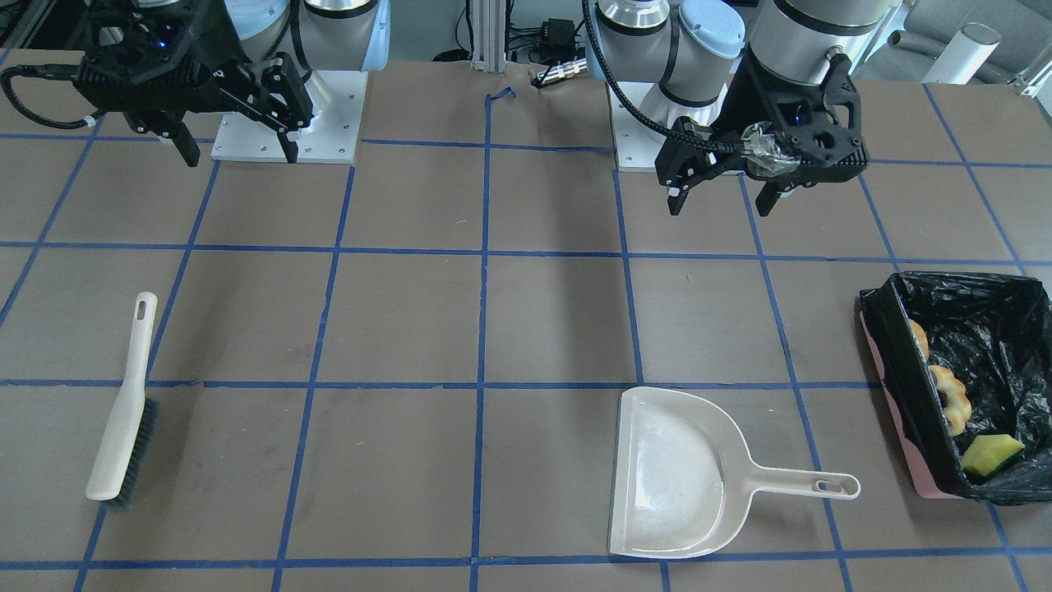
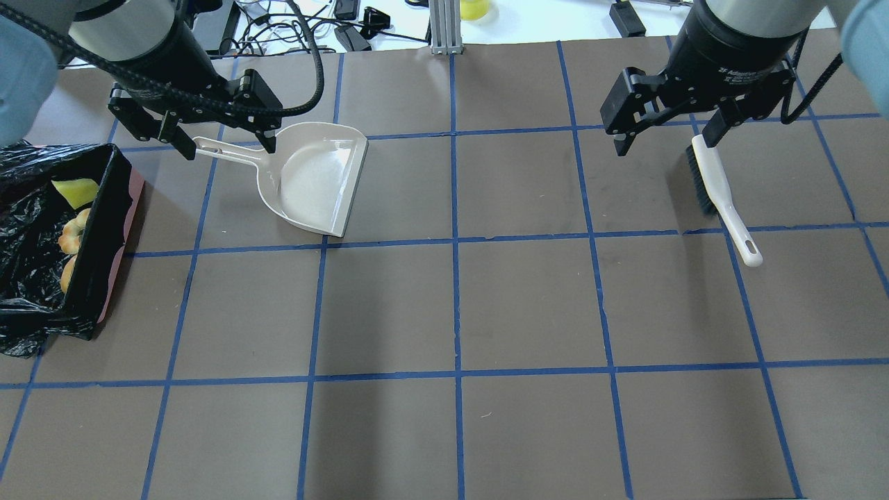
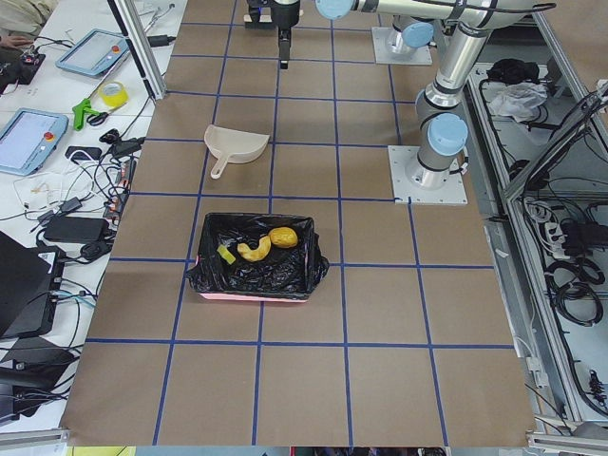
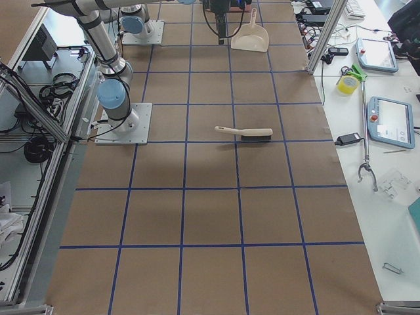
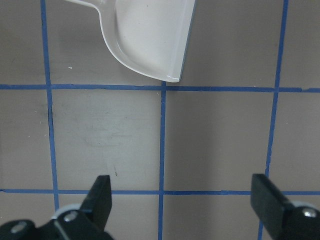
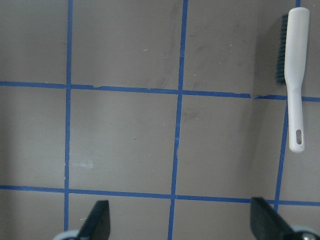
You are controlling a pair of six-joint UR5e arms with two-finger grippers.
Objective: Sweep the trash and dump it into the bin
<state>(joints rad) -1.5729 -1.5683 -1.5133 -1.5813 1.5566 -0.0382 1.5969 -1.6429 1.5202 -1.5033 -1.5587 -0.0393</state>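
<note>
Left end effector (image 1: 720, 205) hangs above the worktop (image 1: 411, 312), jaws spread wide, gripping nothing. Right end effector (image 1: 241, 156) is the same: wide, empty, raised. The worktop is flat brown sheeting crossed by a blue tape grid.

Beyond the left end effector the beige dustpan (image 1: 670, 477) lies flat, handle pointing toward the bin (image 1: 900, 378). The bin sits at the worktop's left end, pink with a crinkly black bag. All the trash is inside it: the orange-brown lump (image 3: 283, 237), the cream ring piece (image 3: 252, 250) touching it, and the yellow-green wedge (image 1: 990, 452) just beside them.

Over on the right side, the brush (image 1: 123, 411) lies on the worktop, bristles dark, handle end toward the robot, well apart from the dustpan.

Past the worktop's far edge: an aluminium post (image 2: 444, 28), tangled cables, and tablets (image 3: 93, 52) on a white side table.
</note>
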